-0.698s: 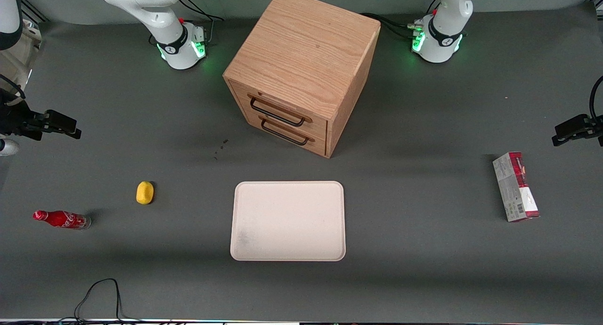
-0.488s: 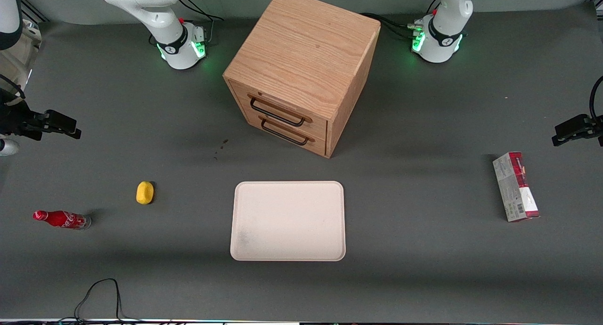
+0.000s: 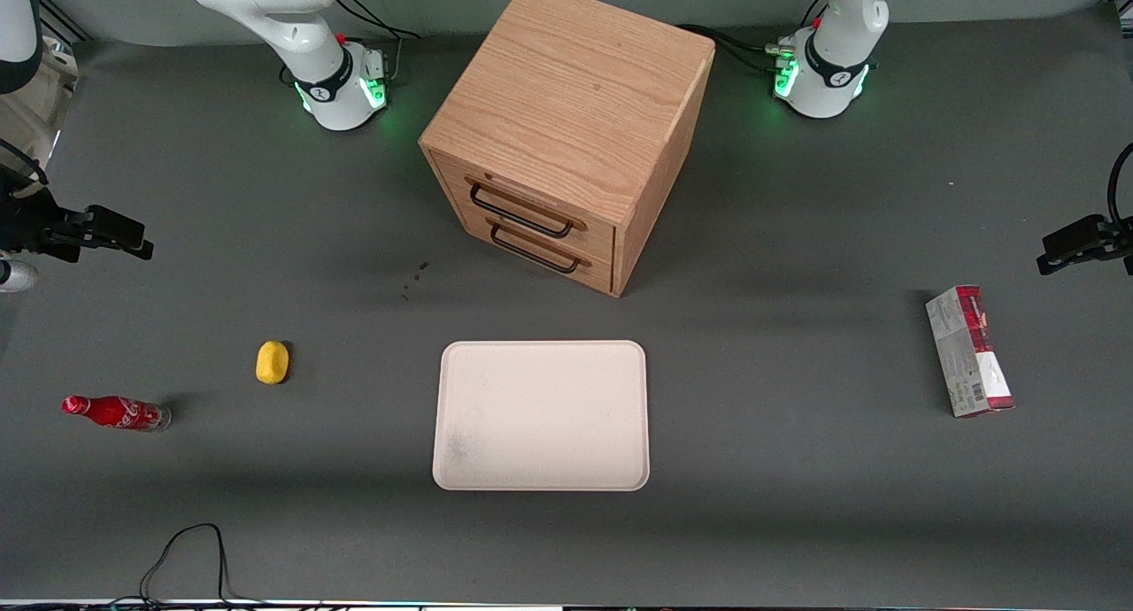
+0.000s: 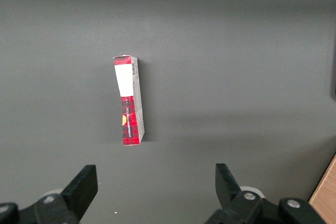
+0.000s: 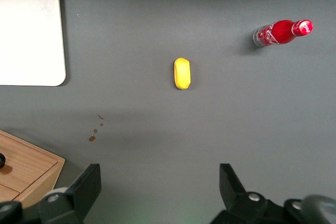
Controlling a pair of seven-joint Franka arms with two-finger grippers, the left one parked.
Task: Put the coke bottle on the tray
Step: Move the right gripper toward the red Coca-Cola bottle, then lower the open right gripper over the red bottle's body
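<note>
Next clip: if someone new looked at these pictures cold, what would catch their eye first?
Probably the big wooden drawer cabinet mid-table, with the bare cream tray in front of it, nearer the front camera. Next, the small red coke bottle lying on its side on the mat toward the working arm's end, beside a yellow oval lump. The gripper hangs open, high above the mat, away from the bottle.

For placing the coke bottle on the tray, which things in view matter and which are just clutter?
Job:
coke bottle, lying on its side on the table
tray, nothing on it
gripper, fingers open, raised above the table, holding nothing

Clutter:
yellow lump
wooden drawer cabinet
red-and-grey carton
</note>
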